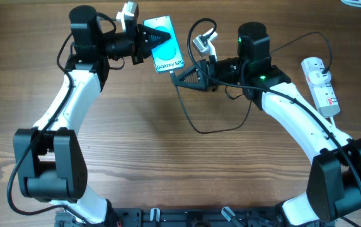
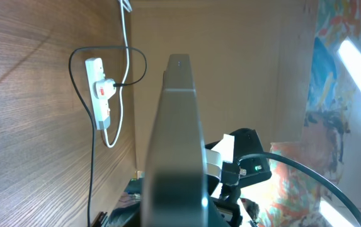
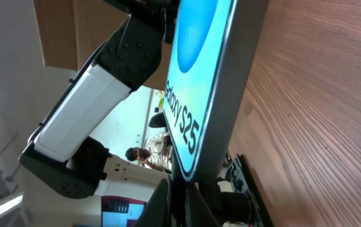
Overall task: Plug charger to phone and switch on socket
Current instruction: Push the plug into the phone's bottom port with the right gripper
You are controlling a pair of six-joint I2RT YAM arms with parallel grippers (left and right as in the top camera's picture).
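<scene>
Phone [image 1: 171, 58], just one, clenched in left tool [image 1: 154, 39]; right tool [image 1: 176, 79] pinches one charger [image 1: 200, 131].

Blue-teal phone [image 1: 170, 55], white socket [image 1: 320, 85], seemingly black charger [image 2: 91, 170].

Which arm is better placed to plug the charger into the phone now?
Right: the right gripper, shut on the charger, is at the end of the phone, which the left gripper holds.

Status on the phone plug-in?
Left tool shut on phone, raised. Right tool shut on charger at the phone's Galaxy S25 end; seating can't tell. Socket by right arm. Nothing blocking.
</scene>
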